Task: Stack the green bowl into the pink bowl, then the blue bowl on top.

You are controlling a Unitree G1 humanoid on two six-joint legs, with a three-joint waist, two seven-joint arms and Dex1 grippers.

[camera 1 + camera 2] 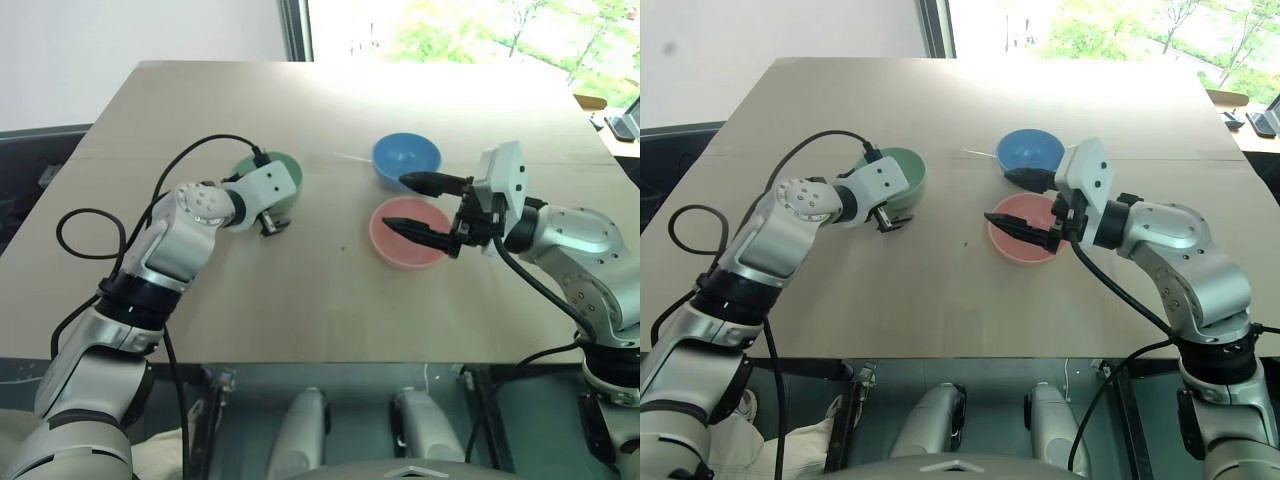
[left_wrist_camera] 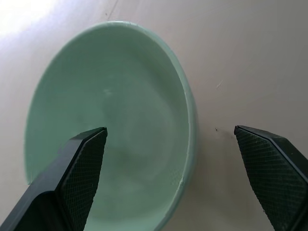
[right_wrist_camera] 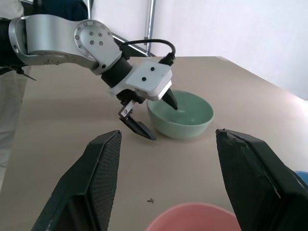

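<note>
Sunlit windows stand behind your wide tan wooden tabletop, which carries three small round plastic bowls. Taking the table's middle as the clock's centre, the plain mint-green plastic bowl sits at about ten o'clock, the medium-blue plastic bowl at about one o'clock, and the salmon-pink plastic bowl just below the blue one, near three o'clock; all three are apart and empty. Your left gripper has its jaws spread wide and holds nothing: one black finger hangs inside the green bowl, the other outside over bare table, so the near wall lies between them. Your right gripper hovers above the pink bowl, jaws also wide apart and empty. The step in hand looks like the first grasp, on the green bowl. To do it well, lower the left gripper until the rim is deep between the pads, then close squarely on the wall so the smooth plastic does not pivot or squirt out. Lift straight up before travelling toward three o'clock, and draw your right gripper clear of the pink bowl first, since it blocks the drop.
</note>
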